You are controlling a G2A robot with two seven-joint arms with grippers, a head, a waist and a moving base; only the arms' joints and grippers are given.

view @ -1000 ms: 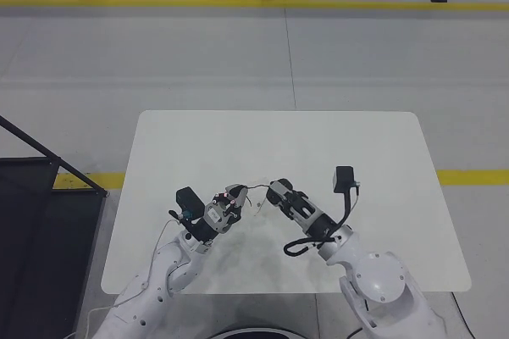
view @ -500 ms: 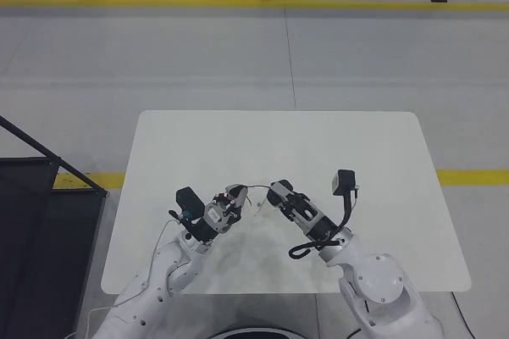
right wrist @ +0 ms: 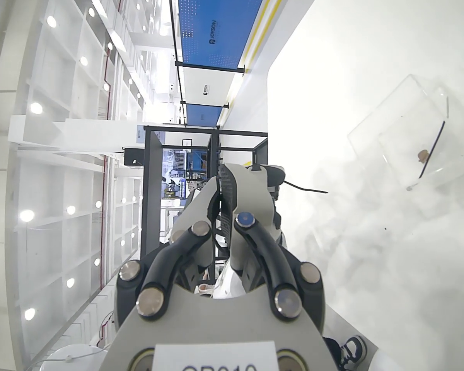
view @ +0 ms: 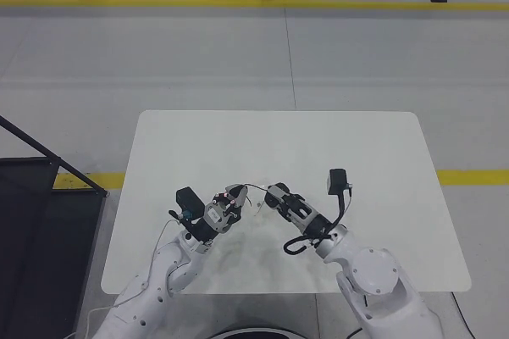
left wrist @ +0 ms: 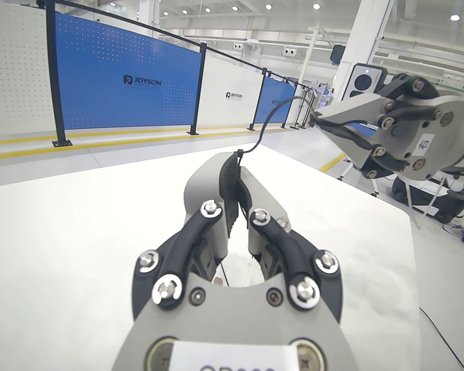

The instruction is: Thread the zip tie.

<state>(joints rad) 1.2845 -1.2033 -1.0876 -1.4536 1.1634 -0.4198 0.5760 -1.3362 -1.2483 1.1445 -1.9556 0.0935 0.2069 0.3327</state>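
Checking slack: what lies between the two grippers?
A black zip tie arcs from left gripper to right gripper, per the left wrist view.

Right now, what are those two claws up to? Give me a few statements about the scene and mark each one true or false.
1. The left gripper and the right gripper are both shut on the black zip tie. True.
2. The zip tie lies flat on the table. False: it arcs through the air between the two grippers.
3. The table is white. True.
4. The left gripper is wide open. False: it is closed on one end of the zip tie.
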